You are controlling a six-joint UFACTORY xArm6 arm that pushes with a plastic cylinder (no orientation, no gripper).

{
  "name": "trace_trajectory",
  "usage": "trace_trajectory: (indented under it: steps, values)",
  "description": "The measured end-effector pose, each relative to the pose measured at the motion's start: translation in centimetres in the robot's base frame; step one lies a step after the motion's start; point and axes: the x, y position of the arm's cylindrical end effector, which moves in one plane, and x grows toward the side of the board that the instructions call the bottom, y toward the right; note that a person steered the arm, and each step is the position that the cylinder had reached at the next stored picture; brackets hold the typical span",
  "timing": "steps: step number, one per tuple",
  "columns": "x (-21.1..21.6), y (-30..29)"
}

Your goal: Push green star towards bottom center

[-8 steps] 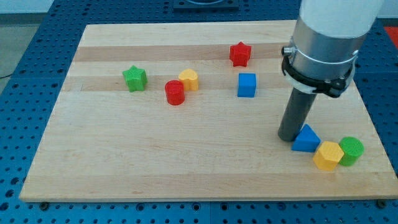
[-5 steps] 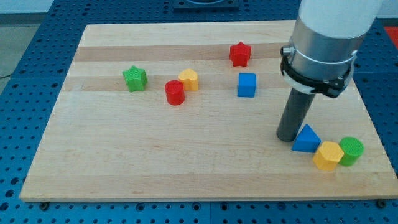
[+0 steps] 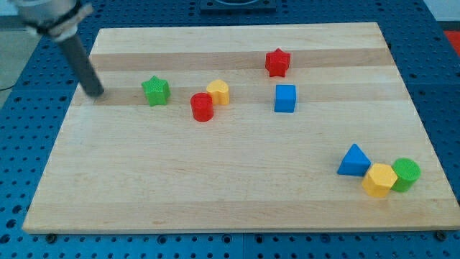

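Note:
The green star [image 3: 155, 91] lies on the wooden board [image 3: 215, 187] at the upper left. My tip [image 3: 95, 93] rests on the board to the star's left, a good gap away from it and at about the same height in the view. The rod slants up and to the left toward the view's top left corner.
A red cylinder [image 3: 202, 106] and a yellow block [image 3: 218, 92] sit just right of the star. A red star [image 3: 277, 62] and a blue cube [image 3: 285, 98] lie further right. A blue triangle [image 3: 353, 160], a yellow hexagon [image 3: 379, 179] and a green cylinder [image 3: 406, 174] cluster at the lower right.
The arm has swung from beside the blue triangle at the lower right across to the board's upper left, left of the green star. No block has moved.

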Motion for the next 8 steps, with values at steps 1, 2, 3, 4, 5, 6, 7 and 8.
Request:
trace_trajectory:
  steps: [1,2,3,4,5,6,7,8]
  values:
    - [-0.4,6.2]
    - [3.3,9.8]
    - [6.4,12.1]
    - [9.7,15.8]
    - [12.3,22.0]
    - [15.7,26.5]
    - [18.7,30.2]
    - [19.4,28.6]
